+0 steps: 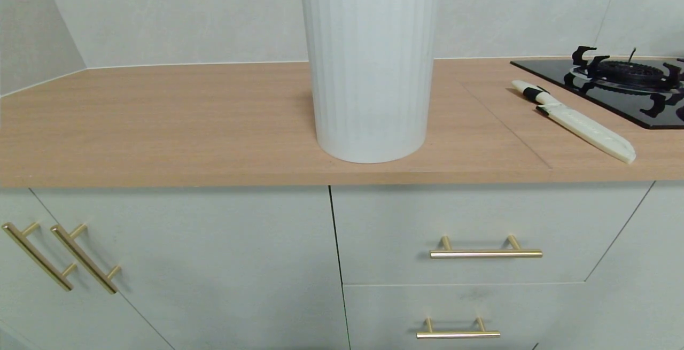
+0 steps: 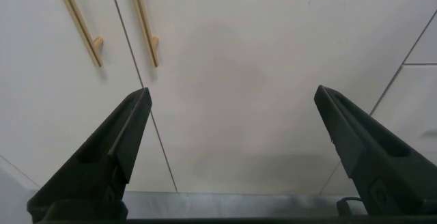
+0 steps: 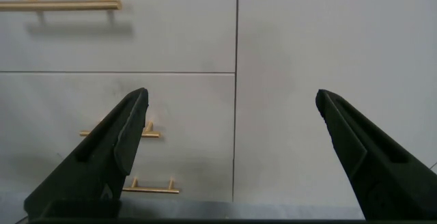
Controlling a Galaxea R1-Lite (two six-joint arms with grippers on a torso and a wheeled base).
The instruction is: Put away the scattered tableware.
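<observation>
Loose on light wooden countertop (image 1: 160, 125): cream knife with black-banded handle (image 1: 574, 120), right of tall white ribbed holder (image 1: 368, 61), likely its destination; left gripper (image 2: 232, 94), right gripper (image 3: 231, 94) both gape empty, facing pale cabinet fronts (image 2: 225, 46)

— How is the left gripper (image 2: 232, 94) set?
— Spread wide; its two dark fingers (image 2: 109, 156) stand well apart (each wedge-shaped, thick near the wrist and tapering to a narrow tip); the tips reach equally far forward.
— And the right gripper (image 3: 231, 94)?
— The same pose; its fingers (image 3: 113, 152) are parted just as widely; the tips sit level with each other, and they lie nearer to each other than the thick bases do.
— Do the two match, then?
— Closely; both pairs are dark, straight and symmetrical about the wrist.
</observation>
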